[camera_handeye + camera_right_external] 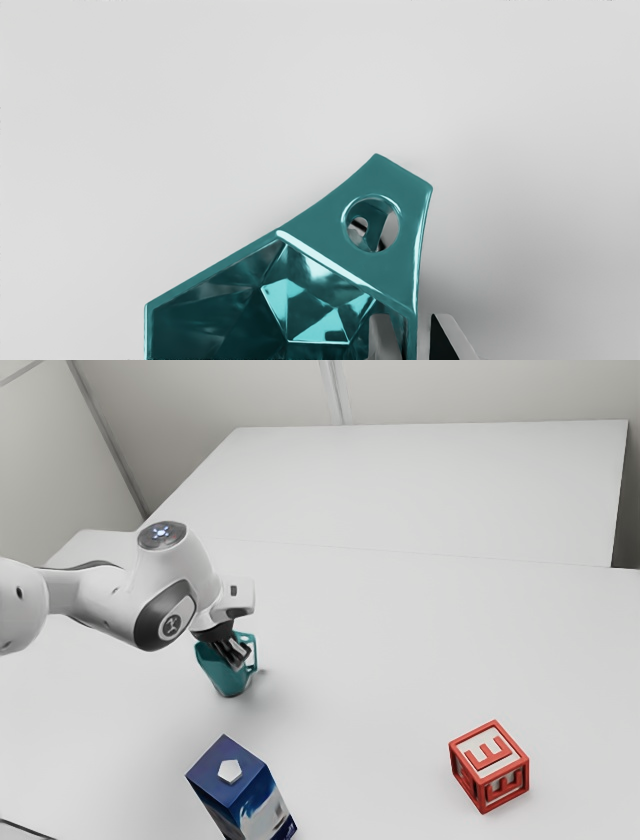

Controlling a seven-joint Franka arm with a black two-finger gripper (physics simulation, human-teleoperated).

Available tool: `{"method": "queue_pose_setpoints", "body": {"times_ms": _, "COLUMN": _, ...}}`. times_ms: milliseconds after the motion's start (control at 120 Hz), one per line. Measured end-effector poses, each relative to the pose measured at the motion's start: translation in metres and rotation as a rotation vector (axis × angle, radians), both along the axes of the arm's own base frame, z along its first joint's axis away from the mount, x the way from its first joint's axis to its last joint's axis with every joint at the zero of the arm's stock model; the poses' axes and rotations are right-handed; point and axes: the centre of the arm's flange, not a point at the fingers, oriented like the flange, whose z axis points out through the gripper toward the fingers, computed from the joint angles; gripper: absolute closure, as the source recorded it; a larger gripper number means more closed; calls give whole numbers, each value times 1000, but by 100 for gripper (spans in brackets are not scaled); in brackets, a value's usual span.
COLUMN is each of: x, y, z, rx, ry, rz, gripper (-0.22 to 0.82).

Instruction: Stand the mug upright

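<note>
We see the end effector (240,657) left of centre in the frame of the exterior view, open, its two fingers (383,336) astride the wall (412,337) of the mug (224,672): one inside the cup, one outside, near the handle (402,182). In the wrist view a strip of pale surface parts the wall from the outer finger, so we do not read this as a grip. A thin wall gives two fingers something to pinch without spanning the whole cup, which we take to be why they sit there; that would suit a hold about to be made as well as one just let go. The mug itself looks to stand on its base, mouth up, as the task wants, though we cannot rule out a slight lean. The arm (105,600) reaches in from the left edge, probably slanted to bring the fingers over the rim. Farther out, a blue carton (250,800) stands at the lower left and a red letter block (490,765) sits at the lower right, both apart from the mug. On the worktop (370,660) we count one mug, one carton and one block.
</note>
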Motion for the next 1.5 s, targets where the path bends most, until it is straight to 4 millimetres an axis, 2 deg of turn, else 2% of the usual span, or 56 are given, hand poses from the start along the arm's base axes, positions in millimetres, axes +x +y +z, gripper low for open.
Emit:
{"method": "queue_pose_setpoints", "body": {"times_ms": 417, "x": -2, "y": 2, "z": 19, "rx": 1, "ry": -34, "rz": 21, "gripper": 40}}
{"method": "queue_pose_setpoints", "body": {"times_ms": 767, "x": -10, "y": -3, "z": 55, "rx": 10, "ry": -74, "rz": 24, "gripper": 30}}
{"method": "queue_pose_setpoints", "body": {"times_ms": 933, "x": -13, "y": -11, "z": 62, "rx": -12, "ry": -50, "rz": 38, "gripper": 16}}
{"method": "queue_pose_setpoints", "body": {"times_ms": 1042, "x": -7, "y": -11, "z": 77, "rx": -51, "ry": -26, "rz": 85, "gripper": 10}}
{"method": "queue_pose_setpoints", "body": {"times_ms": 1225, "x": 15, "y": -14, "z": 115, "rx": -80, "ry": 26, "rz": 138, "gripper": 6}}
{"method": "queue_pose_setpoints", "body": {"times_ms": 1408, "x": 31, "y": -15, "z": 131, "rx": -88, "ry": 91, "rz": 173, "gripper": 4}}
{"method": "queue_pose_setpoints", "body": {"times_ms": 1500, "x": 42, "y": -17, "z": 144, "rx": -91, "ry": 109, "rz": 183, "gripper": 3}}
